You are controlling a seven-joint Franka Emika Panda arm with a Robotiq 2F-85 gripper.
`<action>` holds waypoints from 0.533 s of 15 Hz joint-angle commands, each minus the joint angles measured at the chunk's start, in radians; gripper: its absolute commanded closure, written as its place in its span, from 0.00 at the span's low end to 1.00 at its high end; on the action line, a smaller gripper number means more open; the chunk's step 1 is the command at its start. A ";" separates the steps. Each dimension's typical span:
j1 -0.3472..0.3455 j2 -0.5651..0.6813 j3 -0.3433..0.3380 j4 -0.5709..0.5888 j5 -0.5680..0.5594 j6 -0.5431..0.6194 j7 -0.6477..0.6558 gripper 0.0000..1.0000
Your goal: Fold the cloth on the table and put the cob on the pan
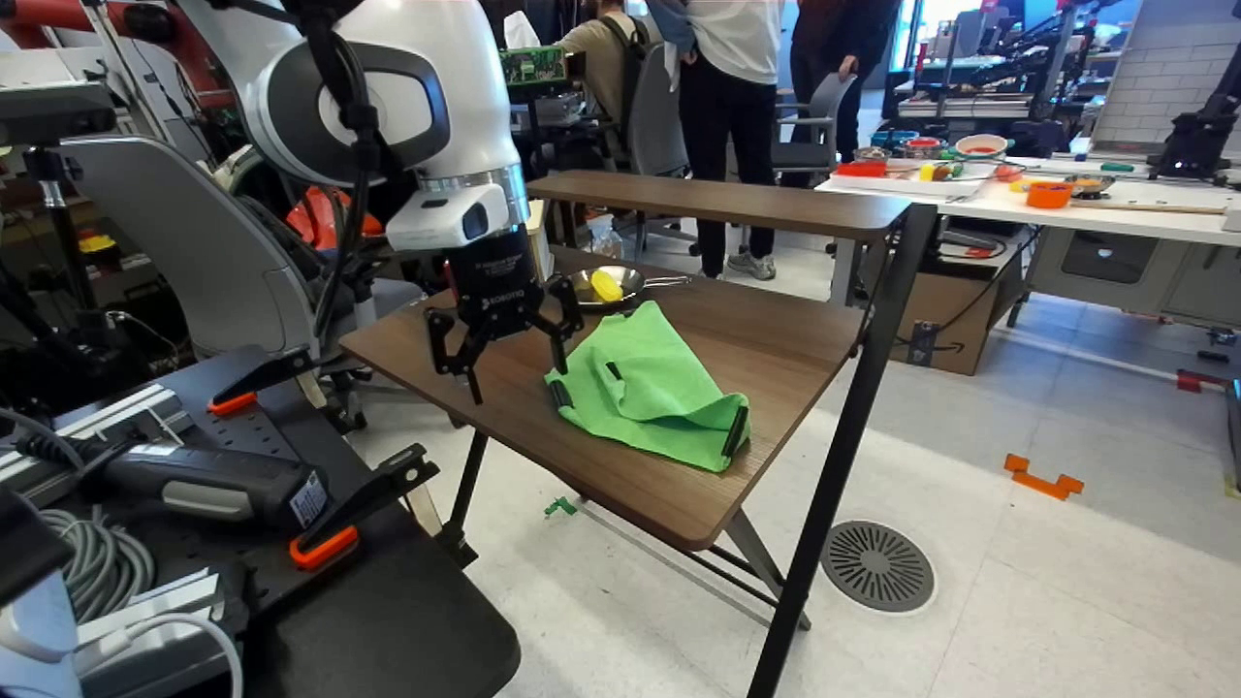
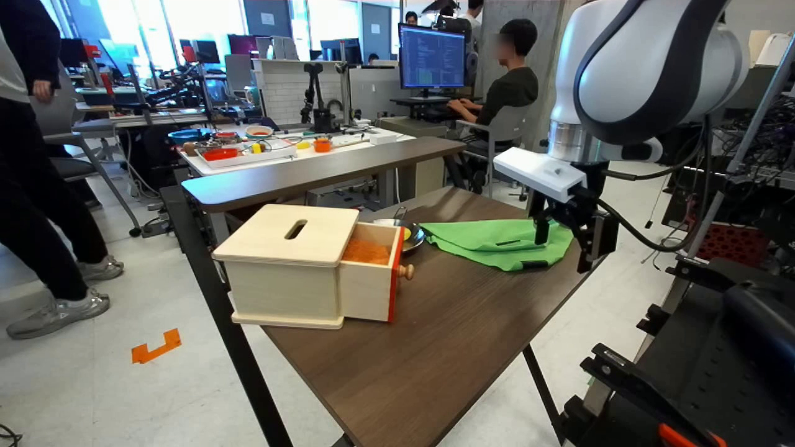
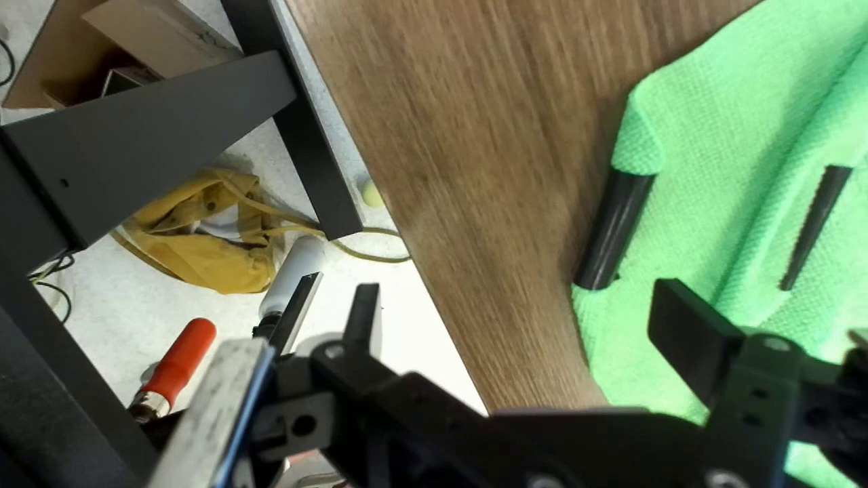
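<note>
1. Green cloth (image 1: 635, 383) lies rumpled on the wooden surface (image 1: 776, 310), cut off at right in the wrist view.
2. The hand (image 1: 518, 376) has its fingers (image 3: 692, 335) apart near the cloth — whether one touches it, I cannot tell.
3. The yellow cob (image 1: 606, 286) sits in the pan (image 1: 631, 278); in an exterior view the drawer (image 2: 366, 292) of the wooden box (image 2: 279, 285) hides much of both.

Bare wood on the table (image 2: 459, 316) gave a free lane, as I saw it, between the green cloth (image 1: 650, 388) and the wooden box (image 2: 279, 288). The box's pulled-out drawer (image 2: 369, 292) jutted into that lane near the pan (image 1: 630, 281); a raised shelf (image 1: 717, 206) and slanting black leg (image 1: 850, 427) bounded the side opposite the gripper (image 1: 519, 383), whose two spread sides had free air between them.
</note>
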 commanded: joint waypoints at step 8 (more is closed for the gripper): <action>-0.039 0.098 0.036 0.120 0.103 -0.015 -0.091 0.00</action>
